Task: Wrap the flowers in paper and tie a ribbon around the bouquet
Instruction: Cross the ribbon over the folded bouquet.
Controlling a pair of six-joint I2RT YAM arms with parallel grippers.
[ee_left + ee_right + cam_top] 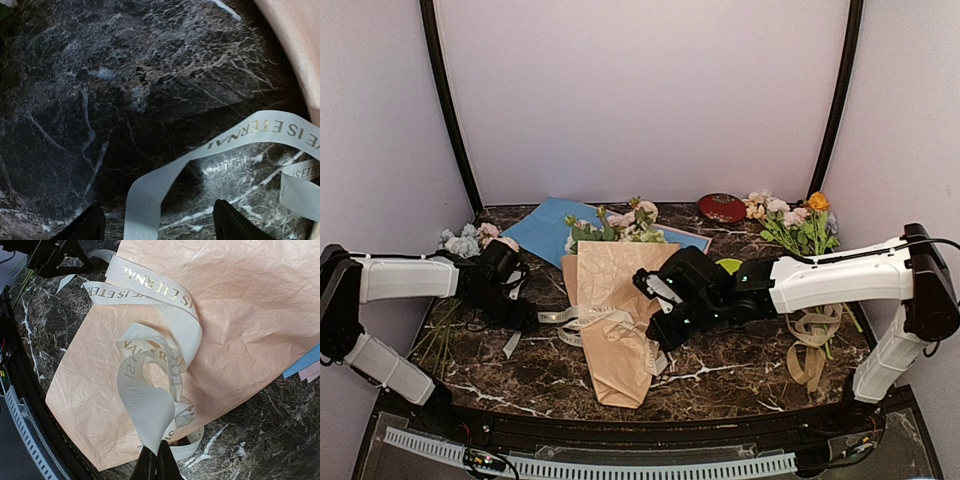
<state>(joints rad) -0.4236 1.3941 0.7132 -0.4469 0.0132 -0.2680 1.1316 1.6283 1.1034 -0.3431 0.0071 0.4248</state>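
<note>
ribbon (150,410) coils across paper (250,315), bare table (100,100) beside

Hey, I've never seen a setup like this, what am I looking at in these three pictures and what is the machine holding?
These are two white robot arms bolted to a dark marble table. The wide picture looks down from above and behind them; the other two come from a camera on each wrist. A cone of tan paper lies in the middle, pink and cream flowers showing at its top. A printed cream ribbon loops over it. The right tool is shut, pinching the ribbon. The left tool stands open, the ribbon lying between its fingers. A blue sheet and another flower bunch lie farther back.
</note>
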